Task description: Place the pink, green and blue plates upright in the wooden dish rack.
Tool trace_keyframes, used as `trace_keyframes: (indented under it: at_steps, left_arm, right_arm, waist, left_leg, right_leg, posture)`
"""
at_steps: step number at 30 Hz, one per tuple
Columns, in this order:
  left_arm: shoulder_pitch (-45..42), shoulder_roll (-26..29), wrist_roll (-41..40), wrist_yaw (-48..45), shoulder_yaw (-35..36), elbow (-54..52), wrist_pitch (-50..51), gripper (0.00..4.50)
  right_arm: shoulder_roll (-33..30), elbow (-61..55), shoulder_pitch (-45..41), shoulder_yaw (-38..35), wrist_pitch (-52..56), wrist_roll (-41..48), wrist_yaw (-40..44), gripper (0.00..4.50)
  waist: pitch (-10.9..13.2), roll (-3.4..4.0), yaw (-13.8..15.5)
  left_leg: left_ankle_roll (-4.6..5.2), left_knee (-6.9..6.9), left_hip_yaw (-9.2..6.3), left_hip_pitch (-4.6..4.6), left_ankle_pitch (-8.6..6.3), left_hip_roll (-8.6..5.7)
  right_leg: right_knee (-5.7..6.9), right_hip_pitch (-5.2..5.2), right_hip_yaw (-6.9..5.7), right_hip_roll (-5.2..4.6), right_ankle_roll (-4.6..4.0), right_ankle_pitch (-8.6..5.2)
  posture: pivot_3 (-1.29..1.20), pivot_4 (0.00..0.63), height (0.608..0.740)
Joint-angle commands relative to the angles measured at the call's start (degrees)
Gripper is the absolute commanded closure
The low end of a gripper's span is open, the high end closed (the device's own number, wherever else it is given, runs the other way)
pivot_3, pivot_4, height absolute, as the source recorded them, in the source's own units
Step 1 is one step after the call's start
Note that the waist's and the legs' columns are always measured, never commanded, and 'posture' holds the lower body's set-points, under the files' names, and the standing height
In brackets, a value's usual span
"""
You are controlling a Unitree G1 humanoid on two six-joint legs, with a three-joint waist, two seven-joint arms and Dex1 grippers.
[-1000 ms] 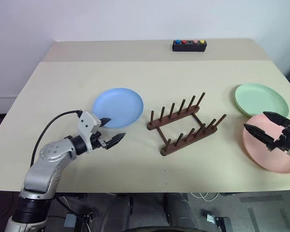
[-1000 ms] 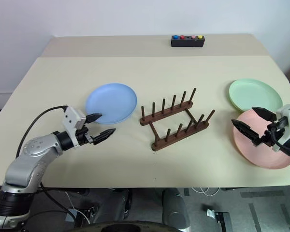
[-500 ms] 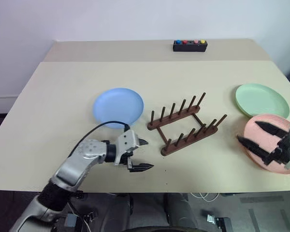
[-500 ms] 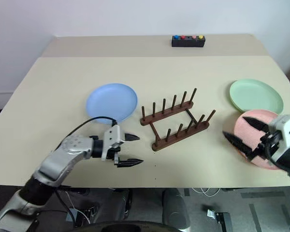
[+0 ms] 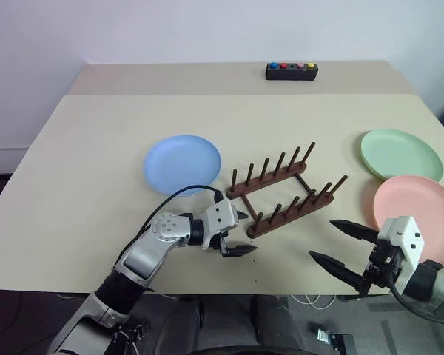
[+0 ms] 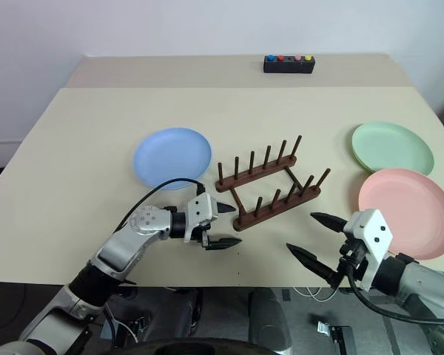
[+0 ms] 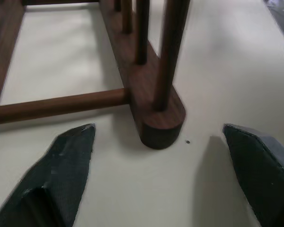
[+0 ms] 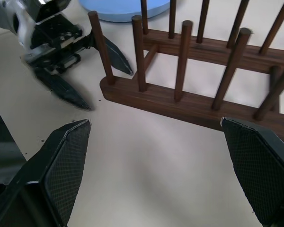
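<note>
**Both end effectors empty at the rack, plates flat on the tabletop**

The wooden dish rack (image 5: 285,190) is seen near the middle of the beige tabletop (image 5: 96,148), standing slantwise, with no plate between its upright pegs. The blue plate (image 5: 182,163) lies flat just beside the rack's left end, apart from it. The green plate (image 5: 399,153) lies flat near the right edge of the tabletop, and the pink plate (image 5: 416,217) lies flat just in front of it, the two rims meeting or nearly so; which one cannot be told.

The left end effector (image 5: 240,234) is held low over the tabletop at the near left end of the rack, pointing to the right. Its two black fingers are parted to a moderate width and nothing is held between them; in the left wrist view the rounded end of the near rail (image 7: 161,120) is seen between the fingertips (image 7: 71,156), untouched.

The right end effector (image 5: 344,246) is found at the front edge of the tabletop, in front of the rack's right end and left of the pink plate. Its fingers are spread wide and hold nothing. A small black box with coloured buttons (image 5: 290,70) rests at the far side of the tabletop.
</note>
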Motion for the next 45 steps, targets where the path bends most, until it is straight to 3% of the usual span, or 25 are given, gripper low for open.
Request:
trace_keyframes:
  at_steps: [1, 4, 5, 19, 29, 45]
  left_arm:
    - [0.7, -0.7, 1.3, 0.4, -0.7, 1.7, -1.6, 2.18]
    - [0.9, -0.7, 1.5, 0.1, -0.4, 2.3, -2.7, 3.71]
    - [0.9, -0.7, 1.7, -0.1, -0.4, 2.5, -3.0, 3.81]
    - [-4.1, -1.4, 0.5, -11.9, -1.9, 9.0, -11.4, 3.81]
    - [-7.0, -5.2, 3.6, -9.9, -1.5, 15.7, -15.1, 3.81]
    - [-7.5, -5.5, 4.4, -10.2, -0.8, 17.8, -16.1, 3.81]
  right_arm:
    - [0.7, -2.1, 0.7, 0.2, -0.7, -0.2, -0.7, 0.00]
    - [1.1, -2.1, 1.9, -0.4, -1.1, -0.2, -0.9, 0.00]
    - [1.3, -2.2, 2.3, -0.7, -1.2, -0.1, -0.9, 0.00]
    - [2.7, -4.5, 6.8, -2.5, -1.5, -0.1, -2.8, 0.00]
    - [3.2, -4.0, 8.1, -3.5, -2.6, -0.6, -2.5, 0.00]
    - [4.2, 0.5, 8.2, -2.6, -7.3, -3.2, 0.7, 0.00]
  waist:
    - [0.0, 0.00, 0.0]
    - [0.0, 0.01, 0.0]
    - [0.0, 0.01, 0.0]
    - [0.0, 0.02, 0.0]
    - [0.0, 0.03, 0.1]
    - [0.0, 0.04, 0.9]
  left_leg:
    - [0.00, 0.00, 0.00, 0.00, 0.00, 0.00]
    - [0.00, -0.02, 0.00, 0.01, 0.00, 0.00]
    - [0.00, -0.02, -0.01, 0.01, 0.00, 0.00]
    - [0.00, -0.04, -0.01, 0.01, 0.00, 0.00]
    - [0.01, -0.02, -0.01, 0.04, -0.01, -0.01]
    - [0.01, -0.02, -0.01, 0.17, -0.01, -0.01]
  right_leg:
    - [0.00, 0.00, 0.00, 0.00, 0.00, 0.00]
    - [0.00, 0.00, 0.00, 0.00, 0.03, 0.01]
    - [0.00, 0.00, -0.01, 0.00, 0.03, 0.00]
    - [-0.01, 0.01, -0.01, 0.00, 0.02, -0.02]
    - [-0.01, 0.04, -0.01, 0.00, 0.03, -0.02]
    - [-0.02, 0.16, 0.00, 0.00, 0.00, -0.04]
  posture:
    - [0.00, 0.150, 0.740]
    - [0.00, 0.150, 0.740]
    - [0.00, 0.150, 0.740]
    - [0.00, 0.150, 0.740]
    - [0.00, 0.150, 0.740]
    - [0.00, 0.150, 0.740]
